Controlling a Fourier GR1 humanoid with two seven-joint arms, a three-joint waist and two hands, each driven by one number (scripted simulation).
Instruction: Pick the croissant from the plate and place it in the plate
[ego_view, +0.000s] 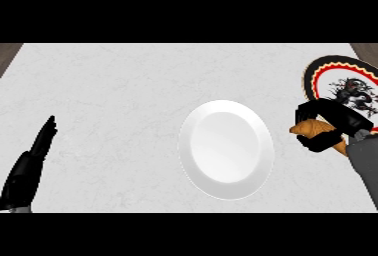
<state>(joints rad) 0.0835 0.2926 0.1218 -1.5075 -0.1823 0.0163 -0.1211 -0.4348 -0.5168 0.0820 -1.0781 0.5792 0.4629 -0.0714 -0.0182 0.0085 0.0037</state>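
Right hand (328, 127) fingers enclose croissant (314, 129).

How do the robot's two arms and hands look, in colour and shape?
Both hands are black with slim, segmented fingers: the left hand shows edge-on as a long narrow shape, and the right hand looks blockier. A plain grey forearm shows behind the right hand. No cables or markings are visible.
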